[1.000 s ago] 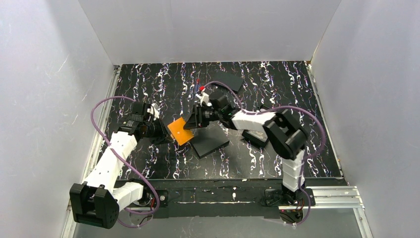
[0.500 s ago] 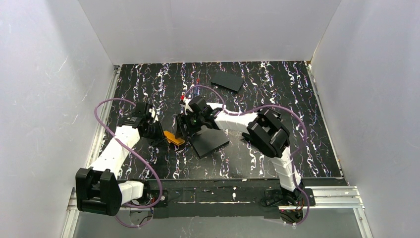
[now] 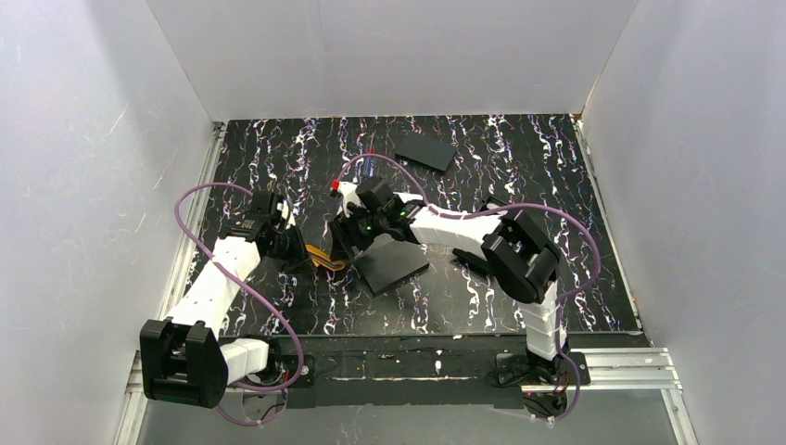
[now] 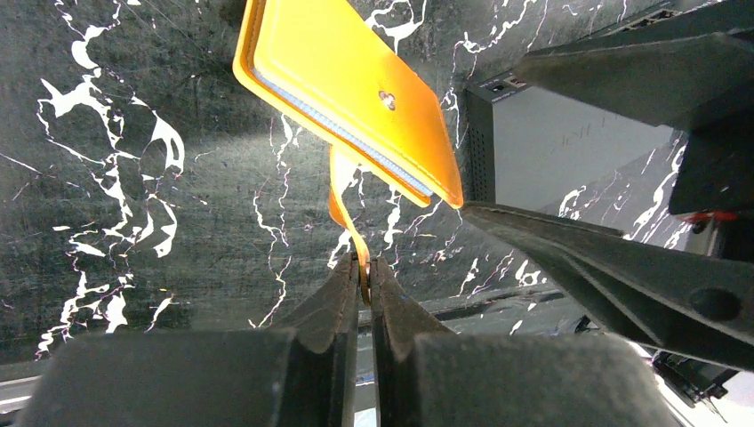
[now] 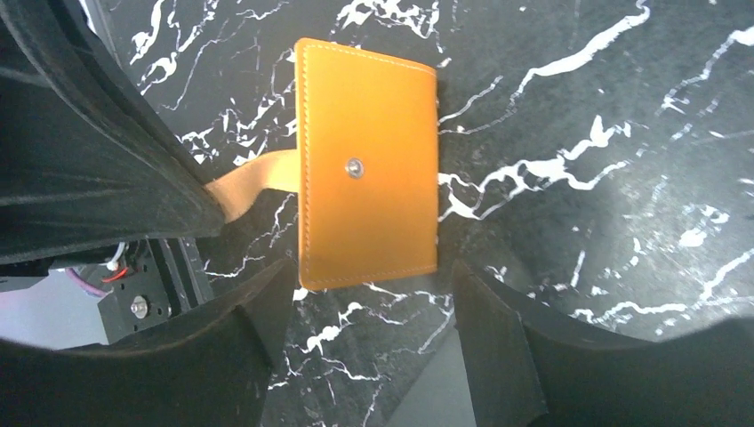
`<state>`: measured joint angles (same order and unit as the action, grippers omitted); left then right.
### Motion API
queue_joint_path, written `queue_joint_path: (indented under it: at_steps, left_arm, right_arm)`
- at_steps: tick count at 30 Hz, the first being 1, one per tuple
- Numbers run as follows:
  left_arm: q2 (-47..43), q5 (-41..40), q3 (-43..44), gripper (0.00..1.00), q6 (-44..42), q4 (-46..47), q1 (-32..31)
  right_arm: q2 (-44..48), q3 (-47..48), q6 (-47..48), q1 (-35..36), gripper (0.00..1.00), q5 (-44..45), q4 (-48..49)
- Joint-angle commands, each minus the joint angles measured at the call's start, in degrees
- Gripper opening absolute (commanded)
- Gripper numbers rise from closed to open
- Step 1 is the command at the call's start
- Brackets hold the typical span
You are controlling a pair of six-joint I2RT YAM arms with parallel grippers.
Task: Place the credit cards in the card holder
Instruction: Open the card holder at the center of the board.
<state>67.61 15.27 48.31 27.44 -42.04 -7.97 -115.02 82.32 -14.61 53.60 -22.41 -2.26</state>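
- Left jaws: clenched on the card holder's clasp tab (image 4: 342,209); the strap runs from between the tips up to the holder's body.
- Card holder (image 4: 347,98): orange, folded shut, with the pale blue-grey lining showing only as a thin line along the edge.
- In the top view the card holder (image 3: 324,260) sits left of centre on the tabletop (image 3: 278,158), between the two wrists.
- It looks tilted in the left wrist view. Can't tell whether it rests on the tabletop or hangs just above it.
- Right jaws: released and spread wide, straddling the near short edge of the card holder (image 5: 369,165).
- One finger (image 5: 258,311) is just beside the tab-side corner and the other (image 5: 485,329) just beside the opposite corner. No visible contact with either.
- Snap stud (image 5: 355,166) faces the right wrist camera, roughly mid-face. The tab (image 5: 253,182) exits sideways toward the left arm.
- Flat black rectangle (image 3: 394,264) lies just right of the holder, under the right forearm.
- Second black rectangle (image 3: 424,150) lies near the far edge, well apart from both arms.
- Tabletop is black with white marbling.
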Motion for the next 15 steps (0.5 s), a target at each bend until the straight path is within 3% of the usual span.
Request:
queue_joint_path:
  at_steps: [1,5,10,12,15]
  left_arm:
    - [-0.68,0.65,0.02,0.00,-0.88,-0.45,0.41]
    - [-0.97,0.61,-0.06,0.00,-0.78,-0.43,0.40]
    - [-1.06,0.64,-0.15,0.00,-0.81,-0.33,0.41]
    - [-0.99,0.45,-0.15,0.00,-0.81,-0.32,0.36]
    - [-0.36,-1.59,-0.02,0.00,-0.11,-1.10,0.46]
  right_arm:
    - [-1.87,4.34,0.86,1.80,0.71,-1.48,1.37]
    - [-2.69,5.32,0.02,2.38,0.67,-0.70,1.66]
    - [-3.50,5.97,-1.38,2.47,0.53,3.42,0.87]
    - [-3.63,6.01,-2.23,2.45,0.42,6.08,0.29]
    - [-3.17,5.18,-3.16,2.28,0.18,10.04,0.41]
